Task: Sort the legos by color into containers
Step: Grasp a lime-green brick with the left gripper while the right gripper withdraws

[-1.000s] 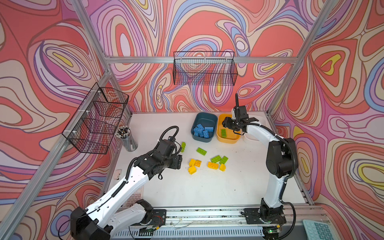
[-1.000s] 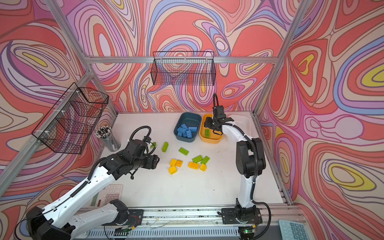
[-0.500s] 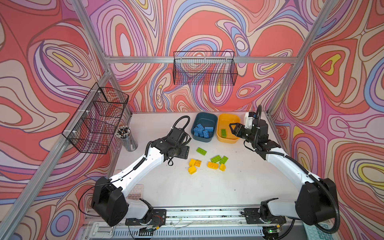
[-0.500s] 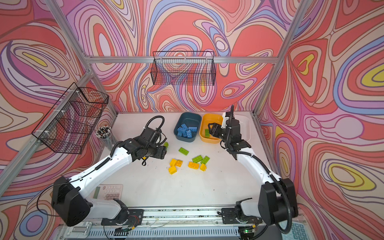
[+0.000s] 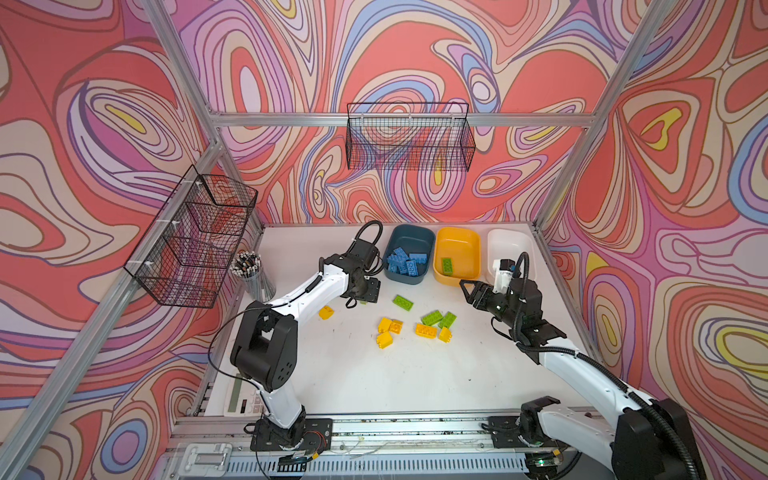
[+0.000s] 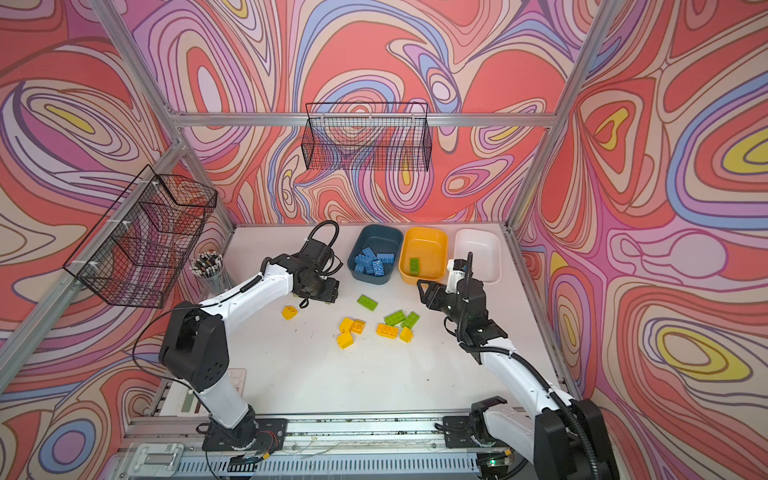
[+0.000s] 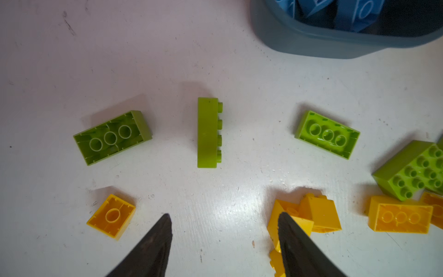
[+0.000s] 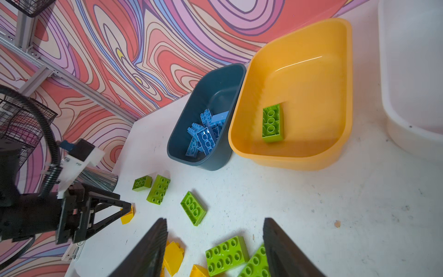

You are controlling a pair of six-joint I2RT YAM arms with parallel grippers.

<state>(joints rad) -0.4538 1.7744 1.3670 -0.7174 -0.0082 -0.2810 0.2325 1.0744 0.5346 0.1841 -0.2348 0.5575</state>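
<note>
Three containers stand in a row at the back: a teal tub (image 5: 409, 272) holding several blue legos (image 5: 405, 261), a yellow tub (image 5: 457, 239) holding one green lego (image 5: 447, 266), and a white tub (image 5: 509, 243). Loose green legos (image 5: 403, 302) and yellow legos (image 5: 390, 325) lie mid-table. My left gripper (image 5: 365, 296) (image 7: 224, 218) hangs open over a green lego lying on its side (image 7: 208, 132), nothing between its fingers. My right gripper (image 5: 470, 293) (image 8: 214, 221) is open above two green legos (image 8: 226, 255), in front of the yellow tub (image 8: 299, 72).
A mesh pencil cup (image 5: 253, 274) stands at the table's left edge. Black wire baskets hang on the left wall (image 5: 195, 237) and the back wall (image 5: 409, 141). A calculator (image 5: 241, 397) lies at the front left. A lone yellow lego (image 5: 326, 312) sits beside the left arm.
My right gripper drew back from over the yellow tub toward the loose legos. The left gripper moved toward the back right, over the green legos near the teal tub, and its jaws narrowed a little.
</note>
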